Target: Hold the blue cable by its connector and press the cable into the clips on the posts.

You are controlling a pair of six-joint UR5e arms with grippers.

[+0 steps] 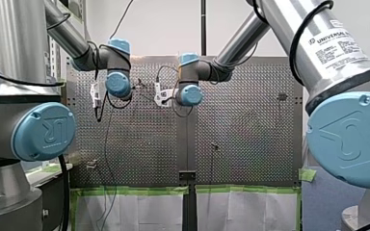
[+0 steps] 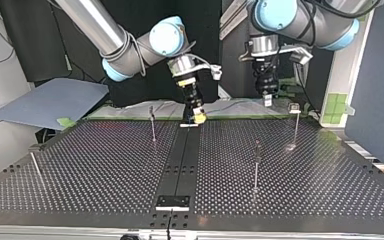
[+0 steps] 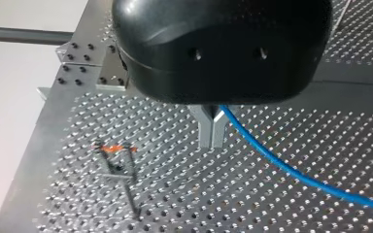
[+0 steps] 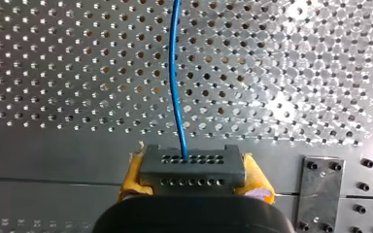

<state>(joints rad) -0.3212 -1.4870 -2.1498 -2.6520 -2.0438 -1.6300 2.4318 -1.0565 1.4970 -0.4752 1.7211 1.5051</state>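
Right gripper [image 4: 194,174] pads [image 4: 131,177] clamp the connector [image 4: 192,162]. Left gripper [image 3: 212,138] fingers [image 3: 205,131] sit pinched narrow by the cable [image 4: 175,87]. Posts [image 2: 256,165] look bare: next, line cable over a clip [image 2: 294,107].

Connector [image 4: 189,167] in right pincer [image 4: 194,180], cable [image 4: 175,82] stretching ahead over table [image 4: 296,73]
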